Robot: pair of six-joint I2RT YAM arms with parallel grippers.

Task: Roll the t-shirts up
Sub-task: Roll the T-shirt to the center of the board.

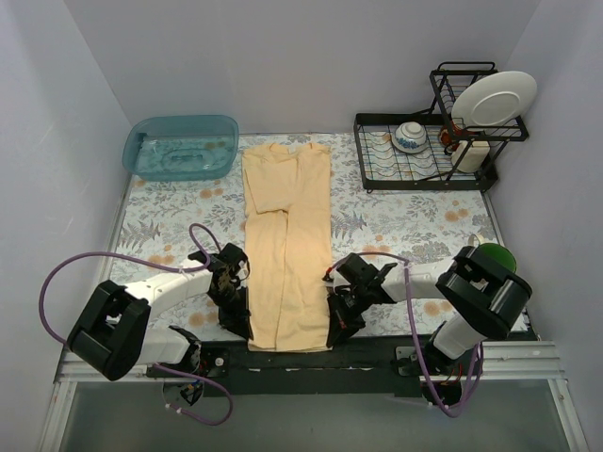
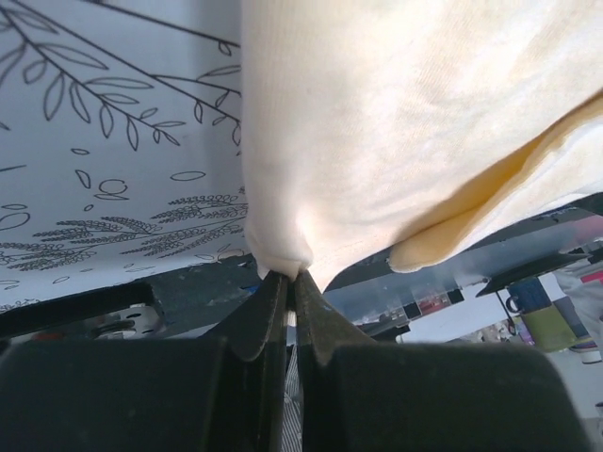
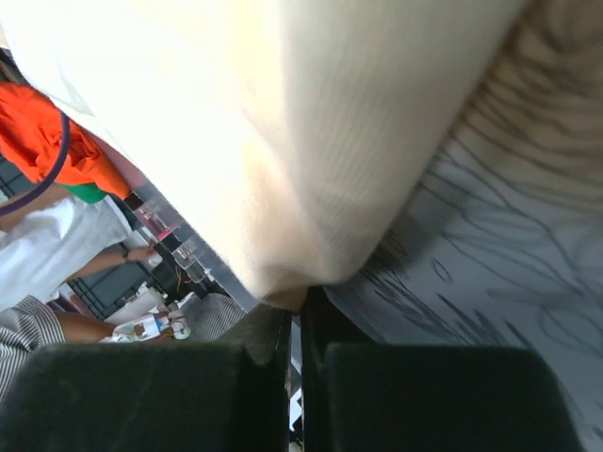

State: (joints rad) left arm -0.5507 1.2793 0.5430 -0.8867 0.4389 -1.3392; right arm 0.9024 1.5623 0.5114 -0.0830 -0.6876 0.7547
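A pale yellow t-shirt (image 1: 286,240) lies folded into a long strip down the middle of the flowered tablecloth (image 1: 160,221), collar end far from the arms. My left gripper (image 1: 237,320) is shut on the near left corner of the t-shirt (image 2: 377,122), its fingertips (image 2: 273,287) pinching a small bunch of cloth. At the near right corner my right gripper (image 1: 337,323) is shut on the t-shirt (image 3: 283,141) too, the cloth draped over its fingers (image 3: 268,325).
A blue plastic tub (image 1: 181,146) stands at the back left. A black dish rack (image 1: 429,155) with a bowl (image 1: 411,137) and a white plate (image 1: 494,98) stands at the back right. A green object (image 1: 497,254) sits behind the right arm.
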